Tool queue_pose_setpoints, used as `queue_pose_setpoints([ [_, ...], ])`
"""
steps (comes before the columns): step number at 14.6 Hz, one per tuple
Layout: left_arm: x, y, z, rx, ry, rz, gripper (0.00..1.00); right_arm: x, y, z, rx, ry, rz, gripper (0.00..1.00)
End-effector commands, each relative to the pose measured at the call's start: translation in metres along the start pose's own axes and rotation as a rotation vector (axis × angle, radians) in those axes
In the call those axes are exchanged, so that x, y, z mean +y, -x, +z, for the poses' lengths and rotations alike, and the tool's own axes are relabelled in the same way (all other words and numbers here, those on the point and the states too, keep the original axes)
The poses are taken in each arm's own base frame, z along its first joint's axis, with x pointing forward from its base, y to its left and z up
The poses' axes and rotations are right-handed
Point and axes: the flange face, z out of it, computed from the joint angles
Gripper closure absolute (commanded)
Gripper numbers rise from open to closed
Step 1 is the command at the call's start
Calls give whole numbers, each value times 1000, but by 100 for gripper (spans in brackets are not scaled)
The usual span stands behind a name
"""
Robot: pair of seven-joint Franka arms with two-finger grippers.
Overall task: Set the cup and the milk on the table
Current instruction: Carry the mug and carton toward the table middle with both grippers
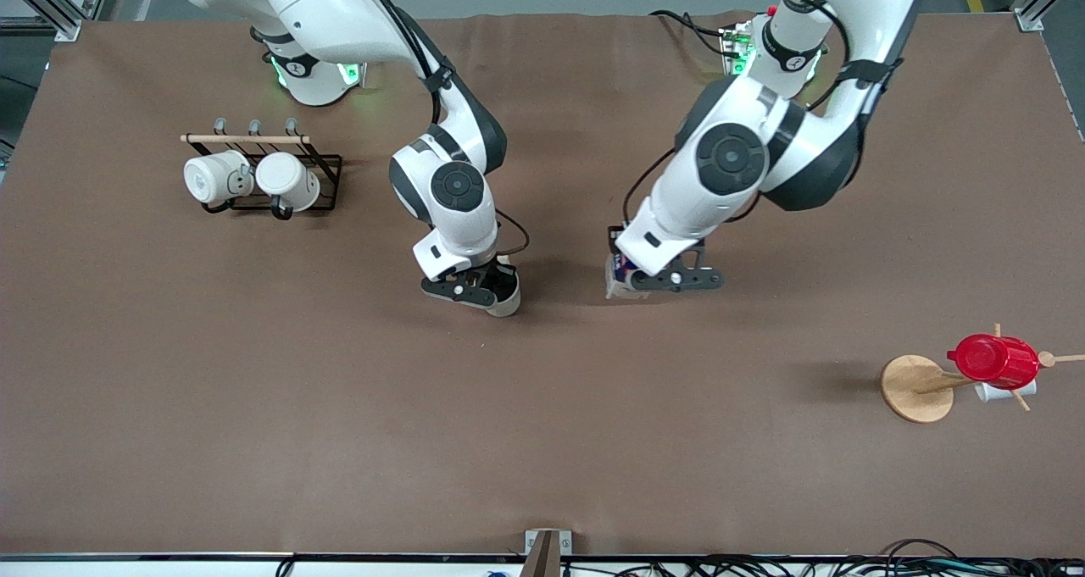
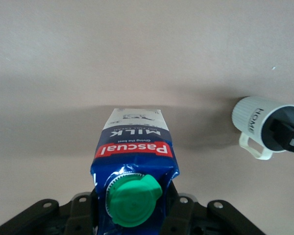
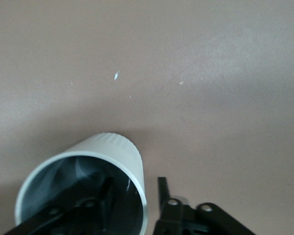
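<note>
Nearest the front cam, toward the L arm's end of the worktop [image 1: 542,441]: round wooden mug tree [image 1: 917,388] w/ a red cup [image 1: 993,360] hung on a peg.

Mid worktop, the two claws sit side by side, near each other but apart. R claw [image 1: 475,290] is low at the worktop, letting go of the cup [image 1: 506,299]: one finger inside the dark grey bowl, one outside the wall, per R wrist view (cup [image 3: 88,191], claw [image 3: 134,196]). Cup is upright; can't tell if its base touches the worktop. L wrist view shows the cup's [image 2: 262,127] loop handle and dark lettering.

L claw [image 1: 657,279] is higher, pressed onto the milk [image 1: 623,274] from both sides. In L wrist view the milk [image 2: 133,171] shows green cap, red label, blue top, pale lower sides; claw [image 2: 132,205] fingers flank it near the cap. Carton's foot: contact with the worktop not clear.

Farther back, toward the R arm's end: black wire rack [image 1: 292,174] w/ wooden rail, holding two white mugs [image 1: 219,178], lying on their sides.
</note>
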Motion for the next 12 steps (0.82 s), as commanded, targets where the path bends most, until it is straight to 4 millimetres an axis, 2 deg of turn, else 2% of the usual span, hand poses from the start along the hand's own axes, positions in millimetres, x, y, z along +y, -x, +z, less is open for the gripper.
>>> queue_pose_setpoints([
  [1, 22, -6, 3, 8, 1, -55, 53, 24, -22, -65, -2, 7, 43, 0],
  [3, 51, -5, 14, 7, 13, -90, 53, 56, -42, -124, -8, 7, 47, 0],
  [5, 74, -9, 20, 19, 28, -128, 53, 95, -64, -171, -7, 0, 66, 0],
  [6, 84, -9, 24, 24, 30, -142, 53, 117, -74, -193, -6, 0, 61, 0],
  [7, 94, -6, 29, 25, 34, -148, 53, 149, -90, -216, 0, -4, 53, 0],
  [9, 108, 1, 40, 19, 33, -147, 53, 203, -113, -252, 15, -15, 14, 0],
  [12, 123, 10, 54, 18, 35, -125, 53, 276, -129, -297, 30, -16, -6, 0],
])
